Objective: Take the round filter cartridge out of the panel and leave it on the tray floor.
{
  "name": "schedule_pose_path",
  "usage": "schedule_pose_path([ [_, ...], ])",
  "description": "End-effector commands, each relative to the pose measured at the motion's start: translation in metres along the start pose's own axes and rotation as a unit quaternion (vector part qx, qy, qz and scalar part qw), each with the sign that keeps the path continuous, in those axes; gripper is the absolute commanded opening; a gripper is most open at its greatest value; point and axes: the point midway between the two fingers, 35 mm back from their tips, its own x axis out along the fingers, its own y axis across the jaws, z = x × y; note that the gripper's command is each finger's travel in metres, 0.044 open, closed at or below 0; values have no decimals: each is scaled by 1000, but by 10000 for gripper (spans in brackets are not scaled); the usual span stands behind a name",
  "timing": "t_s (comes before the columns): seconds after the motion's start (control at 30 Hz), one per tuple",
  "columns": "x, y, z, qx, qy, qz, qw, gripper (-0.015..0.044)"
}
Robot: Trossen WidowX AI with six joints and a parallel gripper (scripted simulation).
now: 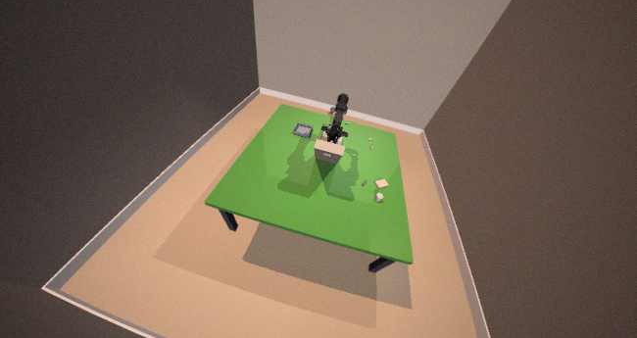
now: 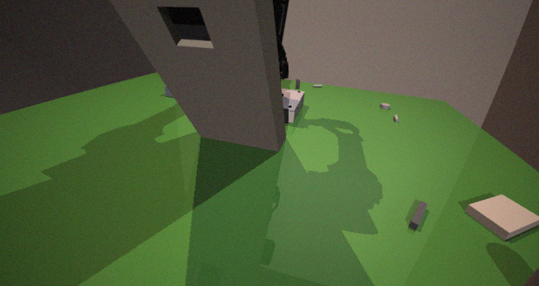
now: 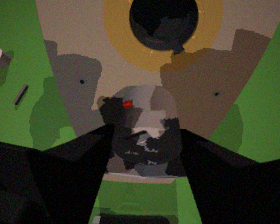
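Note:
The tan service panel (image 1: 329, 147) (image 2: 240, 94) (image 3: 66, 27) stands on the table. In the wrist view its orange ring (image 3: 115, 17) surrounds a dark round opening (image 3: 163, 22) with no cartridge in it. The grey round filter cartridge (image 3: 161, 100), with a red mark, is below the ring, near the panel's lower edge. My gripper (image 3: 147, 132) is shut on it, one black finger at each side. Shadow blurs its lower part, and I cannot tell whether it touches the panel. The exterior view hides the fingers behind the panel. The grey tray (image 1: 301, 134) lies left of the panel in the top view.
A beige block (image 1: 381, 183) (image 2: 502, 215), a dark bar (image 1: 364, 182) (image 2: 418, 215) (image 3: 21, 94) and a pale cylinder (image 1: 379, 197) (image 3: 1, 57) are on the green table (image 1: 294, 215). A small pale disc (image 2: 385, 106) lies farther back. The panel stands close to the arm.

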Motion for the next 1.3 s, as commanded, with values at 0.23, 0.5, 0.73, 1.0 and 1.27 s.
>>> schedule_pose_path([
  [0.23, -49, 0, 6, 0, -5, 0, 1000, 0],
  [0.5, -70, -4, 5, 0, -3, 0, 1000, 0],
  [0.73, -66, -22, 7, -1, 2, -1, 1000, 0],
  [1.0, -62, -44, 8, -2, 4, -2, 1000, 0],
  [1.27, -60, -67, 7, -2, 2, -2, 1000, 0],
])
